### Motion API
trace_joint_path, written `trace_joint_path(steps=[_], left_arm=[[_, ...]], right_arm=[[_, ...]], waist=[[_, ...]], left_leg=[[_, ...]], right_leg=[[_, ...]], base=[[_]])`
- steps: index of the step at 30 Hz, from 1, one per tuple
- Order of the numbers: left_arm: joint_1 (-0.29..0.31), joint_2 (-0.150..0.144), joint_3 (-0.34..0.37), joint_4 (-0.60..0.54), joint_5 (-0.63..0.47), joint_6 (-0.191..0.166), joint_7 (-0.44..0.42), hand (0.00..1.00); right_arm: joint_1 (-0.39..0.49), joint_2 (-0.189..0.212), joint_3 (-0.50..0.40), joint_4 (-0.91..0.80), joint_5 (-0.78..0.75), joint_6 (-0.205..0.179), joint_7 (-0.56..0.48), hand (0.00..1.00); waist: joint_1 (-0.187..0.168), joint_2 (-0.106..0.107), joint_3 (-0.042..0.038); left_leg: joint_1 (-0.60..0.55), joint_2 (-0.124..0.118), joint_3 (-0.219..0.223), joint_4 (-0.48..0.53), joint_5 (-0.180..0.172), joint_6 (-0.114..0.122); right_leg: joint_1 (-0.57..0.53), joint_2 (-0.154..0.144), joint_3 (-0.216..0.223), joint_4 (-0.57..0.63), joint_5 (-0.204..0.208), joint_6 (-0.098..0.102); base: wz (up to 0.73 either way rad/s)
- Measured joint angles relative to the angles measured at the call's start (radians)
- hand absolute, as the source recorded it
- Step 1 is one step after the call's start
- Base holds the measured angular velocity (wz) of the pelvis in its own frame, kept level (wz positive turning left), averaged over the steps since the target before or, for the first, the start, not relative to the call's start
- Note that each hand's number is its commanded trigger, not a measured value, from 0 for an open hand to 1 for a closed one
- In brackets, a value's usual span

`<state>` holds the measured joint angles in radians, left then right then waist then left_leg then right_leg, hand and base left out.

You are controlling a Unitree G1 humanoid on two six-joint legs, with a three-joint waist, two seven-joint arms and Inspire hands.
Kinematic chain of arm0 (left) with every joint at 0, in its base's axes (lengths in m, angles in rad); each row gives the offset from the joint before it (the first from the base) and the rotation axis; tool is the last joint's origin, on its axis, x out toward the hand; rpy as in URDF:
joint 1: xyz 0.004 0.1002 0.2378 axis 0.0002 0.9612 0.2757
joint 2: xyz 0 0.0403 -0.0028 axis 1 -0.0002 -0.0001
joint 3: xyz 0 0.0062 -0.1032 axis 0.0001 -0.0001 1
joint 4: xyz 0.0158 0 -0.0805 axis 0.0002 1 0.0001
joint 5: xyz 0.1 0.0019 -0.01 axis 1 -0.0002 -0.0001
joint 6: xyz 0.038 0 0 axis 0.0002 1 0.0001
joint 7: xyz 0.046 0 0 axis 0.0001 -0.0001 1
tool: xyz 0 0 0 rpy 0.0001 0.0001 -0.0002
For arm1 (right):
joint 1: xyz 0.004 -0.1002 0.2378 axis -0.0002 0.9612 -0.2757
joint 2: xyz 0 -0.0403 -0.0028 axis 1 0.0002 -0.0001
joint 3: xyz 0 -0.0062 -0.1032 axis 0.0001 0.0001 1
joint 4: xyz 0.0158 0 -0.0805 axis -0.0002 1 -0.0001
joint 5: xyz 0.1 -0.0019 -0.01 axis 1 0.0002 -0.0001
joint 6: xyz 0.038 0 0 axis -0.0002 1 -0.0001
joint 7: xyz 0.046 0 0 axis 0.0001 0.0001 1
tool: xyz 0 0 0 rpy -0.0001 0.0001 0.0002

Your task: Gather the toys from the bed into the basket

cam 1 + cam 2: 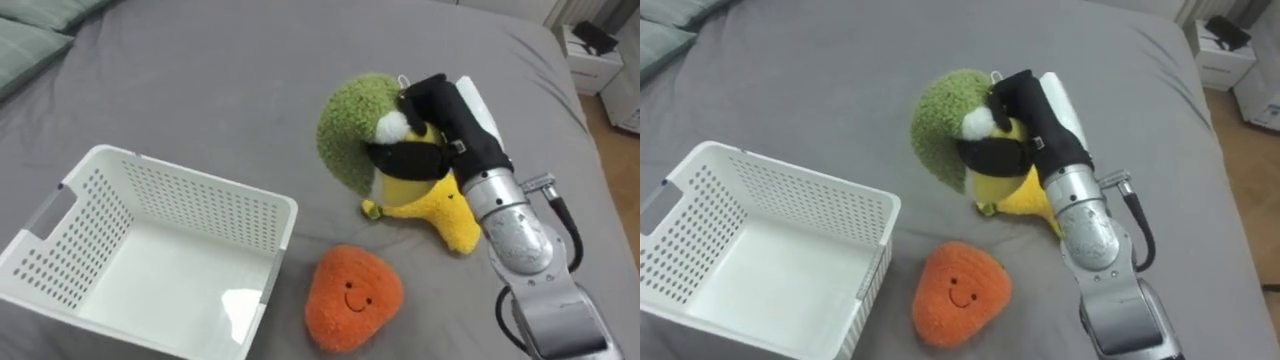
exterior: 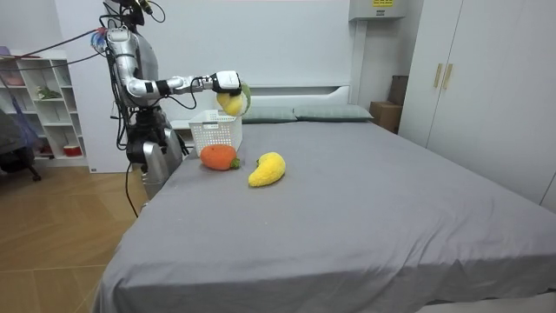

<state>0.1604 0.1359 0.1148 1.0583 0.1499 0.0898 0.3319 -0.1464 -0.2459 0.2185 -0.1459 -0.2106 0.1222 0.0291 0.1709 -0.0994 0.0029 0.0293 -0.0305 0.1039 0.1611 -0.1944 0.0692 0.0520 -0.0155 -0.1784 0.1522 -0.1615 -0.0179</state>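
Standing there I could read no word or number anywhere; the yellow label (image 2: 380, 3) on the white wall unit (image 2: 375, 12) was too small.

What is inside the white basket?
Nothing: the white basket shows its bare bottom and perforated walls. A narrow strip behind its near wall is covered, so I cannot check that.
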Motion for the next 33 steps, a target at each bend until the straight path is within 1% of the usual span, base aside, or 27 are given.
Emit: trace_joint_path(steps=[4,8,9,11,12,15,16,18,21,24,25,28,29,30,31,32,33], left_arm=[[-0.015,0.002,-0.022,0.01,0.0,0.014,0.0,0.0],[-0.024,0.005,-0.022,0.016,0.0,0.015,-0.002,0.0],[-0.026,0.008,-0.022,0.016,0.0,0.017,-0.01,0.0],[-0.032,0.012,-0.023,0.014,0.001,0.025,-0.015,0.0],[-0.037,0.014,-0.022,0.012,0.001,0.031,-0.018,0.0],[-0.037,0.013,-0.021,-0.011,0.003,0.037,-0.021,0.0],[-0.037,0.012,-0.021,-0.023,0.004,0.037,-0.021,0.0],[-0.037,0.011,-0.022,-0.05,0.004,0.04,-0.022,0.0],[-0.038,0.007,-0.023,-0.088,0.013,0.04,-0.026,0.0],[-0.041,0.008,-0.026,-0.098,0.013,0.041,-0.03,0.0],[-0.041,0.011,-0.042,-0.098,0.014,0.041,-0.03,0.0],[-0.041,0.009,-0.058,-0.098,0.015,0.041,-0.03,0.0],[-0.042,0.009,-0.06,-0.098,0.015,0.041,-0.03,0.0],[-0.042,0.008,-0.06,-0.096,0.016,0.041,-0.03,0.0],[-0.042,0.007,-0.06,-0.096,0.016,0.041,-0.03,0.0],[-0.042,0.007,-0.06,-0.096,0.016,0.041,-0.03,0.0],[-0.042,0.006,-0.06,-0.096,0.016,0.041,-0.03,0.0]], right_arm=[[-0.035,0.003,0.06,-0.001,-0.013,0.024,0.045,1.0],[-0.077,0.006,0.098,-0.001,-0.013,0.033,0.064,1.0],[-0.09,0.006,0.113,-0.001,-0.013,0.033,0.067,1.0],[-0.098,0.012,0.131,-0.001,-0.013,0.037,0.071,1.0],[-0.102,0.015,0.146,-0.001,-0.014,0.049,0.071,1.0],[-0.104,0.027,0.179,-0.001,-0.021,0.065,0.087,1.0],[-0.104,0.033,0.19,-0.001,-0.026,0.067,0.096,1.0],[-0.104,0.036,0.205,-0.001,-0.028,0.068,0.109,1.0],[-0.104,0.049,0.231,-0.001,-0.071,0.079,0.131,1.0],[-0.104,0.072,0.24,-0.001,-0.076,0.086,0.138,1.0],[-0.104,0.081,0.243,-0.001,-0.077,0.088,0.138,1.0],[-0.104,0.09,0.257,0.002,-0.078,0.089,0.14,1.0],[-0.104,0.091,0.261,0.002,-0.078,0.089,0.14,0.64],[-0.104,0.091,0.268,0.005,-0.078,0.089,0.147,0.57],[-0.103,0.093,0.273,0.012,-0.078,0.089,0.149,0.22],[-0.103,0.094,0.274,0.018,-0.078,0.089,0.149,0.06],[-0.101,0.095,0.278,0.026,-0.08,0.089,0.149,0.0]], waist=[[0.017,-0.004,-0.0002],[0.034,-0.008,-0.0015],[0.034,-0.011,-0.0012],[0.044,-0.014,0.0],[0.055,-0.015,0.0012],[0.069,-0.017,0.0024],[0.08,-0.016,0.0028],[0.09,-0.016,0.003],[0.111,-0.015,0.0036],[0.113,-0.013,0.0049],[0.113,-0.012,0.006],[0.112,-0.007,0.0088],[0.112,-0.007,0.0092],[0.112,-0.006,0.01],[0.112,-0.005,0.0104],[0.112,-0.005,0.0107],[0.111,-0.005,0.0108]], left_leg=[[-0.002,0.0,-0.002,0.0,0.0,0.0],[-0.003,-0.001,-0.008,0.0,0.0,0.0],[-0.004,-0.002,-0.015,0.002,0.0,0.0],[-0.006,-0.003,-0.021,0.005,0.0,0.0],[-0.006,-0.003,-0.021,0.006,0.0,0.0],[-0.008,-0.003,-0.026,0.007,0.0,0.0],[-0.009,-0.003,-0.026,0.008,0.0,0.0],[-0.01,-0.003,-0.026,0.008,0.0,0.0],[-0.015,-0.003,-0.026,0.009,0.0,0.0],[-0.02,-0.004,-0.033,0.01,0.0,0.0],[-0.021,-0.005,-0.036,0.01,0.0,0.0],[-0.023,-0.006,-0.04,0.01,0.001,0.001],[-0.023,-0.006,-0.04,0.01,0.001,0.001],[-0.023,-0.007,-0.042,0.01,0.001,0.001],[-0.023,-0.007,-0.042,0.01,0.001,0.001],[-0.023,-0.007,-0.043,0.01,0.001,0.001],[-0.024,-0.008,-0.046,0.01,0.002,0.002]], right_leg=[[-0.001,0.0,-0.002,-0.001,0.0,0.0],[0.001,-0.001,-0.009,-0.001,0.0,0.0],[0.003,-0.002,-0.016,-0.001,0.0,0.0],[0.004,-0.002,-0.019,-0.001,0.0,0.0],[0.004,-0.002,-0.019,-0.001,0.0,0.0],[0.004,-0.002,-0.015,-0.001,0.0,0.0],[0.004,-0.002,-0.015,-0.001,0.0,0.0],[0.002,-0.002,-0.016,-0.001,0.0,0.0],[-0.001,-0.002,-0.019,-0.001,0.0,0.0],[-0.003,-0.002,-0.033,-0.002,0.0,0.0],[-0.002,-0.002,-0.04,-0.002,0.0,0.0],[-0.002,-0.004,-0.048,-0.003,0.0,0.0],[-0.002,-0.005,-0.049,-0.003,0.0,0.0],[-0.002,-0.006,-0.051,-0.003,0.0,0.0],[-0.002,-0.006,-0.051,-0.003,0.0,0.0],[-0.002,-0.006,-0.052,-0.003,0.0,0.0],[-0.002,-0.008,-0.057,-0.003,0.0,0.0]], base=[[0.01],[0.04],[0.13],[0.1],[0.05],[0.02],[0.0],[0.0],[0.0],[0.07],[0.07],[0.04],[0.03],[0.0],[0.0],[0.04],[0.07]])
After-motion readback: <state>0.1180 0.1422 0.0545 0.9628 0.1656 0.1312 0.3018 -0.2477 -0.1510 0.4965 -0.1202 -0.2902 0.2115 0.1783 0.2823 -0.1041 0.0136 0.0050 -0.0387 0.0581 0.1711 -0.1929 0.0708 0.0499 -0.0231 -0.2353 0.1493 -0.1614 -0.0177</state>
